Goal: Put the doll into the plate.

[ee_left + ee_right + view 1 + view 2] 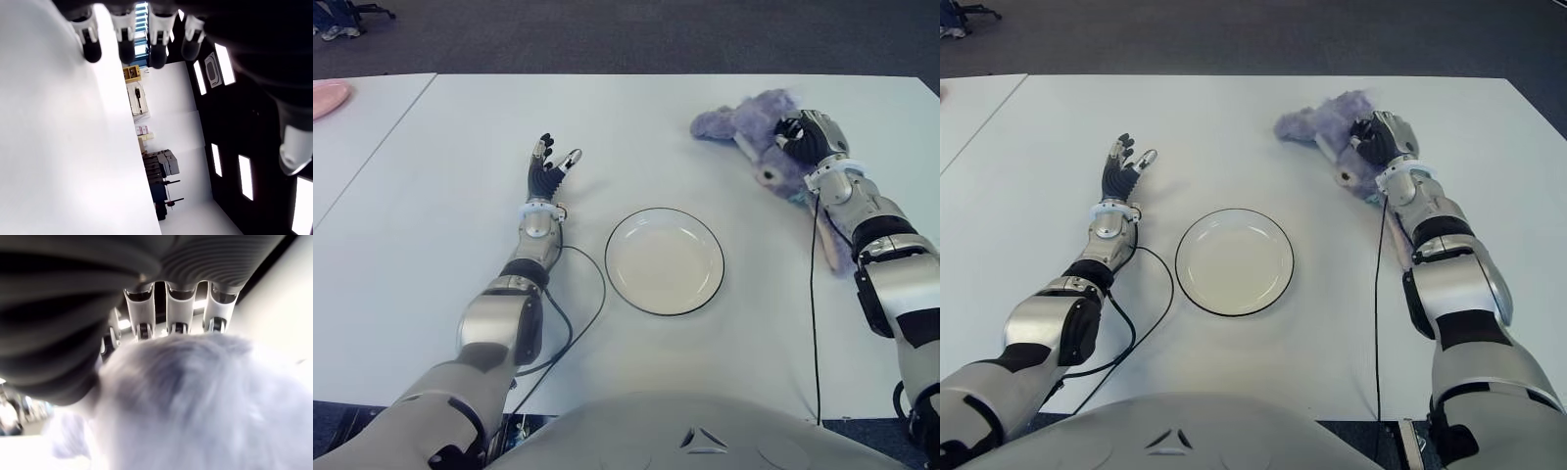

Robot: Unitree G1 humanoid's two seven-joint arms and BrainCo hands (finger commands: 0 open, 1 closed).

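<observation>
A white table (431, 215) is filling most of the scene, with a second table (352, 147) standing just beside it on the robot's left and carrying a pink dish (328, 98) at its far edge. The purple plush doll (754, 132) is lying on the table's far right part, well apart from the plate. Its long axis is running diagonally, one end pointing toward the far left and the other trailing back toward the robot under the right forearm; which end is the head is hard to tell.

The white plate (664, 260) with its dark rim is sitting near the middle of the table, between the two arms, holding nothing.

The right hand (808, 137) is pressing down on the doll, its fingers (178, 308) curling over the fur and gripping it. The left hand (548, 166) is showing to the left of the plate, palm turned inward, fingers loosely spread and gripping nothing. A black cable (582, 313) is looping on the table beside the left arm.
</observation>
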